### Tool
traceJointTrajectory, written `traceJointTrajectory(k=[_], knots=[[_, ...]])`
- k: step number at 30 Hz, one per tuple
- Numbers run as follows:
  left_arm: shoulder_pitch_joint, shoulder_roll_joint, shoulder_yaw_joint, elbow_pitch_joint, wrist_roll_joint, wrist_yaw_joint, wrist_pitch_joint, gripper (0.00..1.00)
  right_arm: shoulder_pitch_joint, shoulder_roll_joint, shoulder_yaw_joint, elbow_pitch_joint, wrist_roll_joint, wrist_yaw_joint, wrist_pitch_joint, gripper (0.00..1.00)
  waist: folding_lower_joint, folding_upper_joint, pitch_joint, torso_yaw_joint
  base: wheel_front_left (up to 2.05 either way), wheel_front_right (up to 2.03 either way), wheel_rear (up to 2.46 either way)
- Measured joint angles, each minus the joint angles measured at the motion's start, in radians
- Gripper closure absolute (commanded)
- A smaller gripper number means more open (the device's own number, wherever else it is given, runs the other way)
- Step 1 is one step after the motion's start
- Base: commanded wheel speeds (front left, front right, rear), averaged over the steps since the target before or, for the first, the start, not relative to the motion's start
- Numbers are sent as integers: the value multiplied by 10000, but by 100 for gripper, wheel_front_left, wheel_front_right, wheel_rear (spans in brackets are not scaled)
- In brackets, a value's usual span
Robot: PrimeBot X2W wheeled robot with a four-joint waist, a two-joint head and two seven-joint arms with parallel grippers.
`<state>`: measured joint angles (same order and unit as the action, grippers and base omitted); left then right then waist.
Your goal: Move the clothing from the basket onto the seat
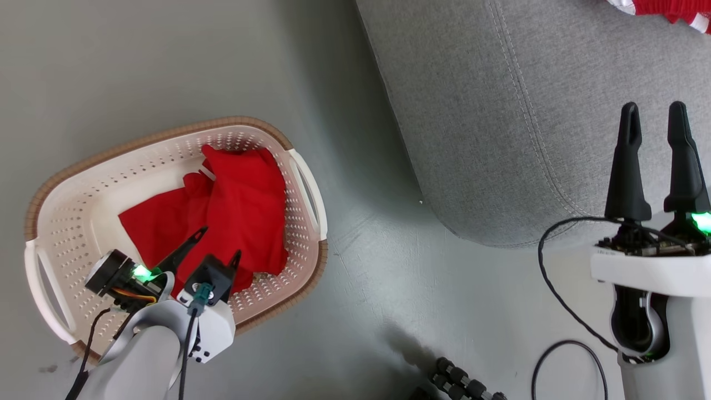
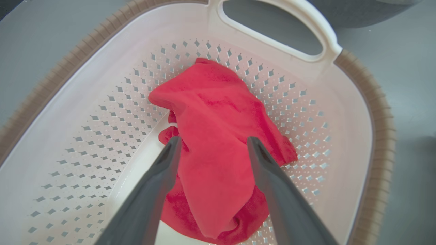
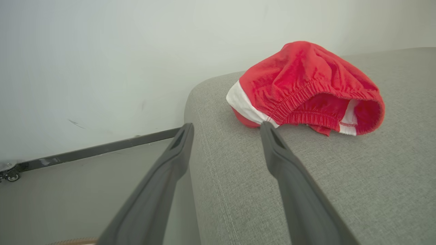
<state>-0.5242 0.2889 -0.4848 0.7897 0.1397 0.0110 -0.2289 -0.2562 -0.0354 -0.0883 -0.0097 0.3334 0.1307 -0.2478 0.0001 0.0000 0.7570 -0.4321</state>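
At the left, the basket stands on the grey floor with red clothing heaped inside. The left gripper hangs over the heap, fingers spread. The left wrist view adds that the cloth lies between them, ungripped. To the right, the right gripper hovers above the seat, also spread wide and empty. The head view catches the red-and-white edge of a garment at the seat's far corner. The right wrist view gives that garment whole: bunched, with an elastic waistband, resting on the seat.
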Motion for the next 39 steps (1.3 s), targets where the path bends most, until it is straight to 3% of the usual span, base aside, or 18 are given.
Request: traceJointTrajectory(k=[14, 29, 36, 37, 39], knots=[[-503, 201, 100, 773, 40, -127, 504, 0, -360, 2, 182, 217, 293, 0, -2, 0, 0, 0, 519, -421, 0, 0, 0], [-882, 42, 606, 1267, -476, -71, 1041, 0, -566, 6, 403, 428, 397, 0, -2, 0, 0, 0, 749, -741, 0, 0, 0], [-1032, -155, 472, 1394, -581, -389, 1189, 0, -570, 8, 514, 477, 399, 0, -2, 0, 0, 0, 789, -798, 0, 0, 0], [-1046, -165, 435, 1419, -577, -397, 1198, 14, -571, 8, 512, 479, 399, 0, -2, 0, 0, 0, 787, -804, 0, 0, 0], [-1077, -188, 389, 1455, -560, -437, 1233, 55, -572, 8, 512, 491, 399, 0, -2, 0, 0, 0, 781, -816, 0, 0, 0]])
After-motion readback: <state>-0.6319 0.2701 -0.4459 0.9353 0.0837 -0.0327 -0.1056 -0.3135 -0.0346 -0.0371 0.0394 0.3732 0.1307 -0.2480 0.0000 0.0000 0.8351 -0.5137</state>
